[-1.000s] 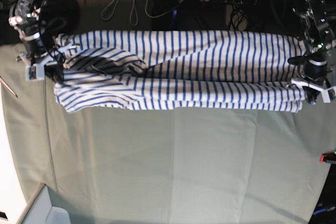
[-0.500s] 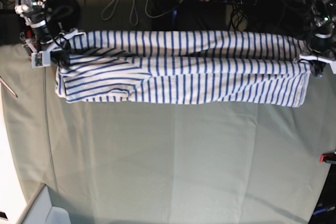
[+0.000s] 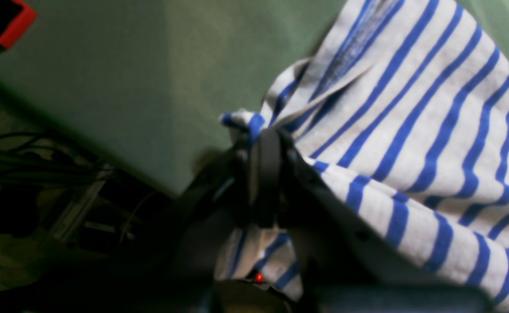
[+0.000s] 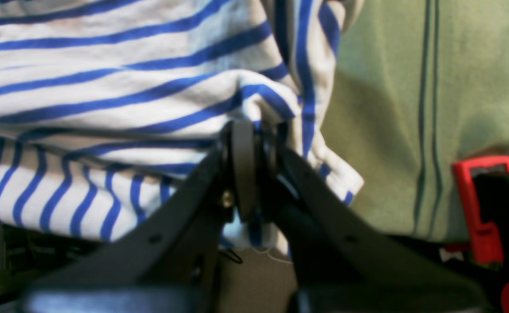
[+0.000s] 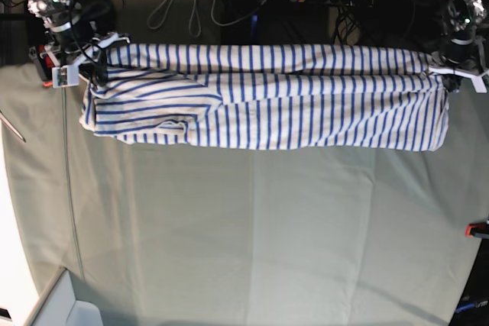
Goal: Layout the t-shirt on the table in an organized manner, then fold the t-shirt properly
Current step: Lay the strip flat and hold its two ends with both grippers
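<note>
As I see it from base view: t-shirt point(image 5: 267, 97), stretched across the counter's point(image 5: 252, 227) far edge; left end effector point(image 3: 265, 143) clenched on one end, right end effector point(image 4: 247, 139) clenched on the other.

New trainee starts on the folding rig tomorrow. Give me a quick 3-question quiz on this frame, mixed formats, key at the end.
1. True or false: the left pincer is shut on a bunched edge of the striped t-shirt.
2. Multiple choice: in the base view, where does the t-shirt lie on the table?
A. Crumpled in the centre
B. Stretched out in a long band along the far edge, between the two arms
C. Hanging off the near edge
3. Short answer: what does the right pincer hold?

Key
1. True.
2. B.
3. The opposite end of the t-shirt, pinched in shut jaws.
</note>
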